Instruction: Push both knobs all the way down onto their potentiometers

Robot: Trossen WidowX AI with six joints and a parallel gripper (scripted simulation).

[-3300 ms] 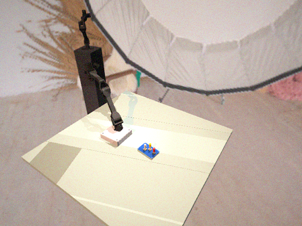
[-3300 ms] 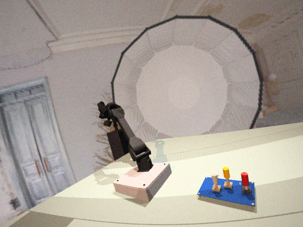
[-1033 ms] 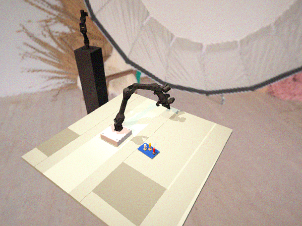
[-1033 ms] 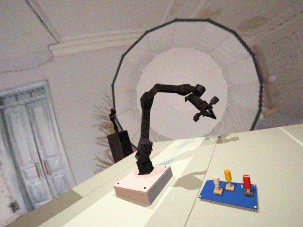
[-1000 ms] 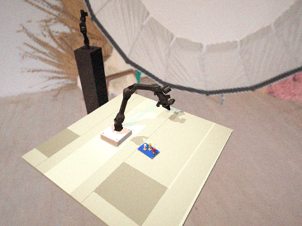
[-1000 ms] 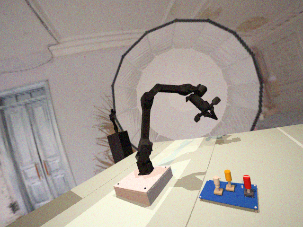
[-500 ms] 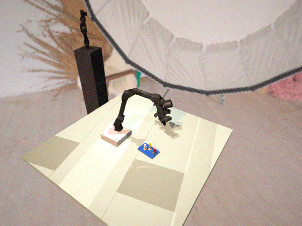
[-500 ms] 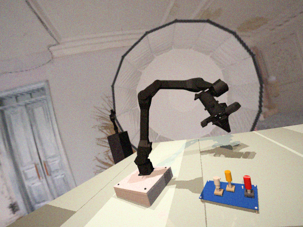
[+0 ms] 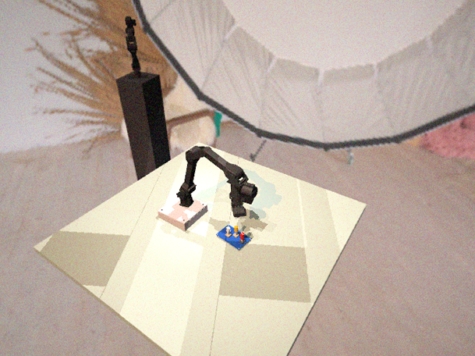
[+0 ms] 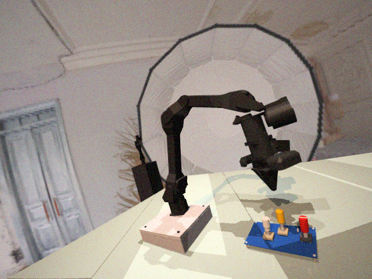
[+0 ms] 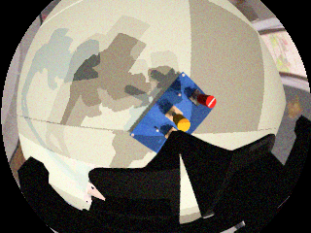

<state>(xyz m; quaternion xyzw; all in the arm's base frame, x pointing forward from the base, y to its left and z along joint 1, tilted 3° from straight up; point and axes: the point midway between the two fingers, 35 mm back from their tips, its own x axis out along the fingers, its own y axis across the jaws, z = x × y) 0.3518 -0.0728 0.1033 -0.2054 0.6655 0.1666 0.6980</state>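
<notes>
The blue circuit board (image 9: 232,241) (image 10: 282,246) (image 11: 151,127) stands on short legs. It carries a white knob (image 9: 228,229) (image 10: 266,222), an orange knob (image 9: 235,229) (image 10: 279,216) (image 11: 183,124) and a red knob (image 9: 242,235) (image 10: 304,224) (image 11: 210,101), all upright. In the exterior view, a short grey stretch shows between each knob and its base. The orange and white bases are tan, the red one dark. My gripper (image 9: 239,214) (image 10: 274,189) (image 11: 176,135) is shut and empty, pointing down above the board level, touching nothing. It hides the white knob in the wrist view.
The arm's pink base block (image 9: 183,215) (image 10: 162,240) stands left of the board. Arm shadows and darker patches lie on the pale table (image 9: 152,284) (image 10: 120,258). A dark pillar (image 9: 145,123) (image 10: 147,180) with another small arm stands beyond the table.
</notes>
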